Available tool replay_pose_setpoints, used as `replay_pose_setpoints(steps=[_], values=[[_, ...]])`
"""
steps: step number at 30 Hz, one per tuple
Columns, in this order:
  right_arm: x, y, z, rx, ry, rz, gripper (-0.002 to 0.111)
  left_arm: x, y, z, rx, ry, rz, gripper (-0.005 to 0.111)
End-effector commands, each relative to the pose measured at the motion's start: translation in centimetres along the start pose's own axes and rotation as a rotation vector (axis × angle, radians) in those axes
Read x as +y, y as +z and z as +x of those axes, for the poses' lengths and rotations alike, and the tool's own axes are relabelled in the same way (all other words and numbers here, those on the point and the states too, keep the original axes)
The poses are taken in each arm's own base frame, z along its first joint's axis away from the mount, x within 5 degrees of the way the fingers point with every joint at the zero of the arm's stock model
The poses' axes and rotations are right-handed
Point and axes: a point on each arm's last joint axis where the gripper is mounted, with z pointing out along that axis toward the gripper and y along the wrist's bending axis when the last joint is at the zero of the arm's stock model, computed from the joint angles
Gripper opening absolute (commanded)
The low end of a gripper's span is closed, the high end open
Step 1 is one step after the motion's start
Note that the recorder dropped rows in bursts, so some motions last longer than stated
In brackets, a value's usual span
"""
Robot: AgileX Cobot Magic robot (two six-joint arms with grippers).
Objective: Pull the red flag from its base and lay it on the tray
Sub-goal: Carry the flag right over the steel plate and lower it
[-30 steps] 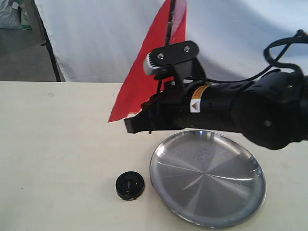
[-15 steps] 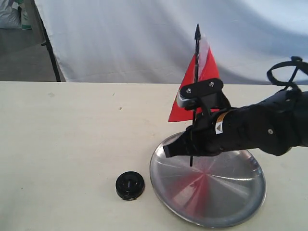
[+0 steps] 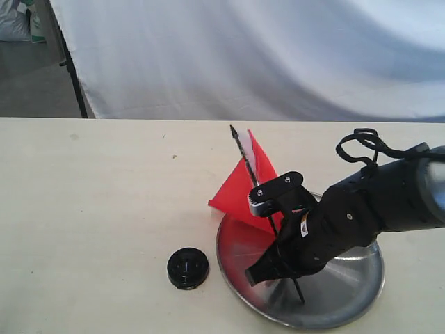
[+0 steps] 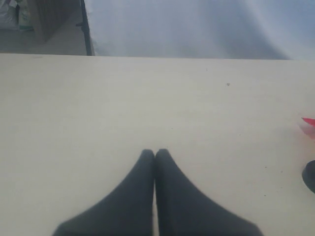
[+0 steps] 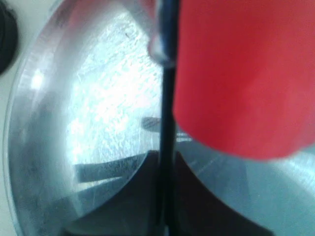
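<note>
The red flag (image 3: 238,195) hangs tilted over the tray (image 3: 337,287), its pointed tip up and leaning left. The lower end of its black pole (image 3: 300,298) is down at the tray's surface. My right gripper (image 3: 259,273) is shut on the pole, low over the tray's left half. In the right wrist view the pole (image 5: 167,103) runs between the closed fingers of the right gripper (image 5: 166,158), with the red cloth (image 5: 236,73) close above the steel tray (image 5: 69,128). The black base (image 3: 188,268) stands empty, left of the tray. My left gripper (image 4: 155,153) is shut on nothing above bare table.
A white cloth backdrop hangs behind the cream table (image 3: 90,202). A black stand leg (image 3: 69,62) shows at the far left. In the left wrist view a red flag corner (image 4: 309,121) and the base's edge (image 4: 310,177) peek in at the side.
The right gripper has come down and rightward with the flag, from above the table beside the tray to low over it. The flag went from upright to tilted. The base has not moved.
</note>
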Motion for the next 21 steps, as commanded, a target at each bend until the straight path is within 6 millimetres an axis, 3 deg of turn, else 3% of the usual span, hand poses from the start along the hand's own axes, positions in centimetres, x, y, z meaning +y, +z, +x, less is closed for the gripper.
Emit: replay_pose_setpoints(steps=[1,4,6,8,9,15,21], values=[[-0.2,0.1,0.3,0.032,-0.026,0.006,0.0,0.0,0.0,0.1,0.001,-0.007,-0.003,0.0],[-0.2,0.1,0.3,0.036,-0.032,0.006,0.009,0.0,0.0,0.1,0.001,-0.007,-0.003,0.0],[-0.2,0.1,0.5,0.049,-0.032,0.006,0.036,0.0,0.0,0.1,0.001,-0.007,-0.003,0.0],[-0.2,0.1,0.5,0.049,-0.028,0.005,0.052,0.0,0.0,0.1,0.001,-0.007,-0.003,0.0],[-0.2,0.1,0.5,0.049,-0.028,0.005,0.055,0.0,0.0,0.1,0.001,-0.007,-0.003,0.0],[-0.2,-0.3,0.6,0.074,-0.014,0.006,0.054,0.0,0.0,0.1,0.001,-0.007,-0.003,0.0],[-0.3,-3.1,0.3,0.091,-0.008,0.011,0.051,0.0,0.0,0.1,0.001,-0.007,-0.003,0.0]])
